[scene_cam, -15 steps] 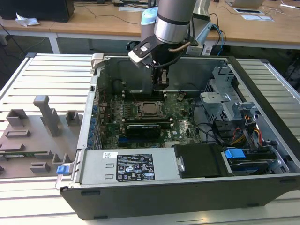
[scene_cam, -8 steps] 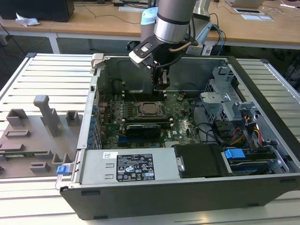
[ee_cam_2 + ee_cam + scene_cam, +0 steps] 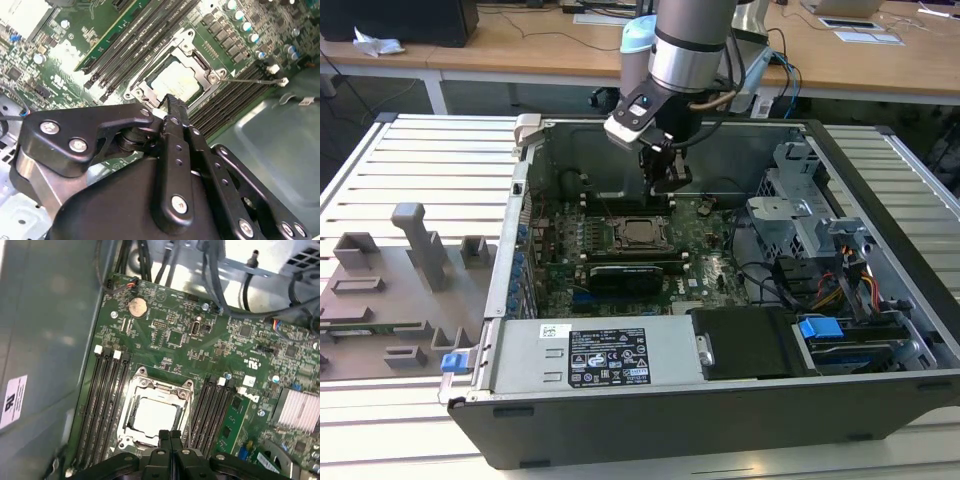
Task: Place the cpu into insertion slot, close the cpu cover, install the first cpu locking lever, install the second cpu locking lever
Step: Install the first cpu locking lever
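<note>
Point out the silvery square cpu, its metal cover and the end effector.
Silvery square cpu (image 3: pixel 152 417): first wrist view, face middle.
Silvery metal cpu cover (image 3: pixel 161 391): first wrist view, frame bar.
Black end effector (image 3: pixel 170 434): first wrist view, fingertips.

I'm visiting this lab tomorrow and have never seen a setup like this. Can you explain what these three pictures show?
A robot arm reaches down into an open computer case lying on a slatted metal table. The exterior view is taken from off the arm; both wrist views come from cameras riding near its wrist, looking at the green circuit board. There the cpu sits seated on the board, the silvery cpu cover lying flat around it. The arm's black jaws are shut and empty, near the cover's edge. Grey holders stand on the exterior view's left.
</note>
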You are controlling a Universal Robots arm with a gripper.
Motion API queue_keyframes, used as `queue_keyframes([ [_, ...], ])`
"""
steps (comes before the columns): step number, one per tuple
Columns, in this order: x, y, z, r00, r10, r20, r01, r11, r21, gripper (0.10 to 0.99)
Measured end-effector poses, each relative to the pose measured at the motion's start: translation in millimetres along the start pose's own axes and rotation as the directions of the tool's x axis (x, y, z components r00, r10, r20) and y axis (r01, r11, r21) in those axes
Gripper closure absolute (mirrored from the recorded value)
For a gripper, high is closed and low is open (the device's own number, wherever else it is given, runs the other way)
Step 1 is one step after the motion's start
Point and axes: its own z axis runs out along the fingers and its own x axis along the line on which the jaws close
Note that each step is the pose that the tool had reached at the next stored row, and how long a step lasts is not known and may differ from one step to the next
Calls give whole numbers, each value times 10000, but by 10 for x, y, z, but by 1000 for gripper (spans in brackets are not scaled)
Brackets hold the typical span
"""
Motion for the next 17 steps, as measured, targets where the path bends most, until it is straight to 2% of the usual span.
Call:
queue_keyframes([
  [2, 0, 0, 0, 9977, -671, 68, 671, 9977, -3, 980],
  [4, 0, 0, 0, 9957, -923, 95, 923, 9957, -2, 980],
  [5, 0, 0, 0, 9928, -1195, 123, 1195, 9928, -1, 980],
  [11, 0, 0, 0, 9825, -1854, 191, 1855, 9827, 5, 980],
  [13, 0, 0, 0, 9781, -2070, 213, 2071, 9783, 7, 980],
  [15, 0, 0, 0, 9699, -2423, 249, 2423, 9702, 13, 980],
  [17, 0, 0, 0, 9641, -2640, 272, 2641, 9645, 17, 980],
])
